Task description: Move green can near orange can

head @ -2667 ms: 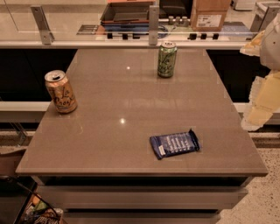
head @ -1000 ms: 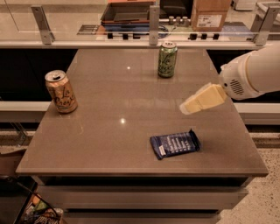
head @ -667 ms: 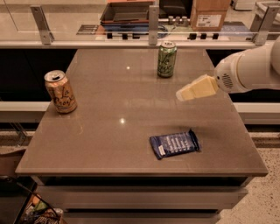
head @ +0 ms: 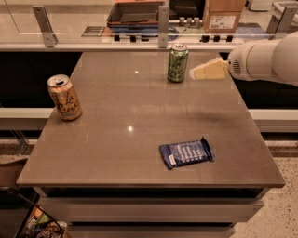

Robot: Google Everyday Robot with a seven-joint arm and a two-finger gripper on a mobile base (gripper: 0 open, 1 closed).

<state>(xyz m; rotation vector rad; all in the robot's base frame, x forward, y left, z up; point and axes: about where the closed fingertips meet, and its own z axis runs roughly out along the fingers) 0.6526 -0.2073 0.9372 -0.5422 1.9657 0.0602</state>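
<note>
The green can (head: 177,63) stands upright near the far edge of the brown table (head: 139,116), light green with dark lettering and a silver top. The orange can (head: 64,97) stands upright at the table's left edge, orange-tan with a silver top. My gripper (head: 198,72) comes in from the right on a white arm (head: 265,59). Its cream tip is just right of the green can, a little apart from it and above the table.
A dark blue snack packet (head: 186,153) lies flat near the table's front right. A counter with a glass rail (head: 139,42), a tray (head: 135,11) and a cardboard box (head: 222,16) runs behind the table. The floor drops away on both sides.
My arm has swung in from the right and moved up and left across the table, from near the middle right to just beside the green can. Both cans and the packet have stayed put.
</note>
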